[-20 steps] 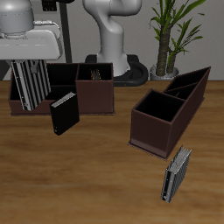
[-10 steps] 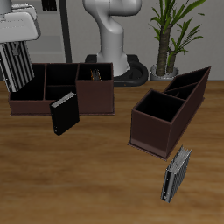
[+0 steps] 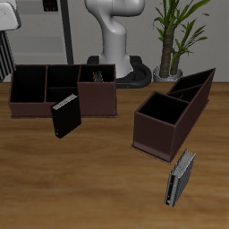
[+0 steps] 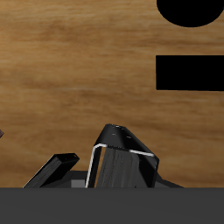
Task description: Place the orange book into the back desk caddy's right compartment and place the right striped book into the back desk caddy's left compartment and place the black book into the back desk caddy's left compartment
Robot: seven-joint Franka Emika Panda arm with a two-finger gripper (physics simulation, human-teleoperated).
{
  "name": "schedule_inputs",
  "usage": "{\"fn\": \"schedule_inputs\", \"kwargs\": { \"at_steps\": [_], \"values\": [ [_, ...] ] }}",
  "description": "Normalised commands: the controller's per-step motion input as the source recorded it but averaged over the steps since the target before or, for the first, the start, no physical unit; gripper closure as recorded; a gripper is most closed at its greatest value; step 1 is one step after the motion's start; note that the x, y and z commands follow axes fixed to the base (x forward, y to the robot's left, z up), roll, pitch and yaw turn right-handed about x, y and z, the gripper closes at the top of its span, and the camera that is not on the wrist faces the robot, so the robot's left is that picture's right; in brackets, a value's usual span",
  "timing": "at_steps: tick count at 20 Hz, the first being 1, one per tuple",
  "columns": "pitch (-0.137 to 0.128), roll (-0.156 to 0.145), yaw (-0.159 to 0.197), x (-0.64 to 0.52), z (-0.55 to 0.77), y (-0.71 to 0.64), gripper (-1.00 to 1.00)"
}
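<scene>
Table (image 3: 98, 170): wood, visible grain, slight sheen. Back desk caddy (image 3: 54, 109): dark brown, matt, smooth. Black book (image 3: 64, 116): matt cover, pale edge.

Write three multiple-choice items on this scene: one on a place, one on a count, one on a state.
1. The black book stands:
A. inside the slanted caddy
B. on the table, against the back desk caddy's front wall
C. beside the potted plant

2. Brown caddies on the table:
A. one
B. two
C. three

3. The left striped book is:
A. flat on the table
B. inside the slanted caddy
C. up at the gripper, off the table

Answers:
1 B: it stands upright on the wood, against the back desk caddy.
2 B: only that long box and the caddy with a slanted end show.
3 C: it hangs under the gripper at the exterior view's edge, and the wrist view shows the book close up with the table well beyond it.
</scene>
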Motion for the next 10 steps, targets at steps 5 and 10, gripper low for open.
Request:
{"fn": "schedule_inputs", "kwargs": {
  "at_steps": [5,10],
  "values": [
    [-0.014,-0.038,0.011,-0.39,-0.03,-0.42,1.00],
    [0.016,-0.035,-0.001,-0.40,-0.15,-0.35,1.00]
  ]
}}
